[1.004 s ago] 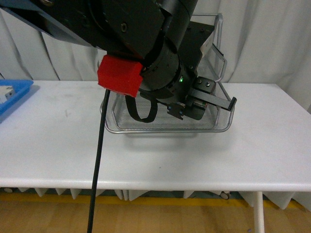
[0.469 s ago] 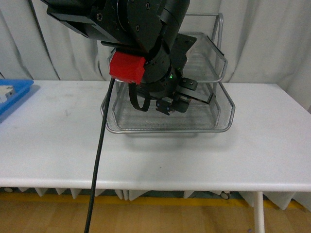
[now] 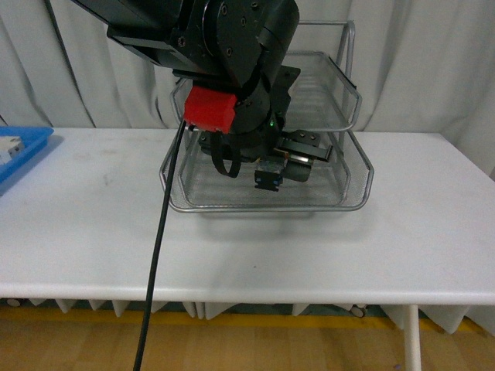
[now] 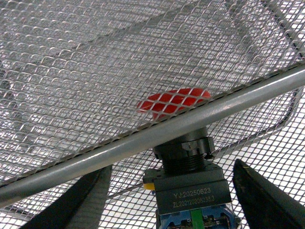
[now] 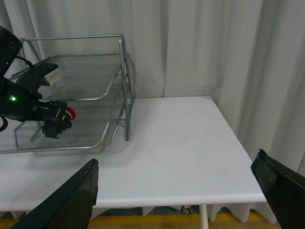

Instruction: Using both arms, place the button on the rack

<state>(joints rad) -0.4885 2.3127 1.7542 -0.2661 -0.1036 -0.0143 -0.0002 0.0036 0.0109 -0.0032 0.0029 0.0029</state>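
Your left gripper has just released the button, red cap just past a front rim of the rack. Your right gripper gapes wide.

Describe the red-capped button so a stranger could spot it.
Find the silver wire-mesh two-tier rack on the white table. At its lower tier, the black left end effector has just released a small push-button switch; only it has a round red cap on a blocky black body.
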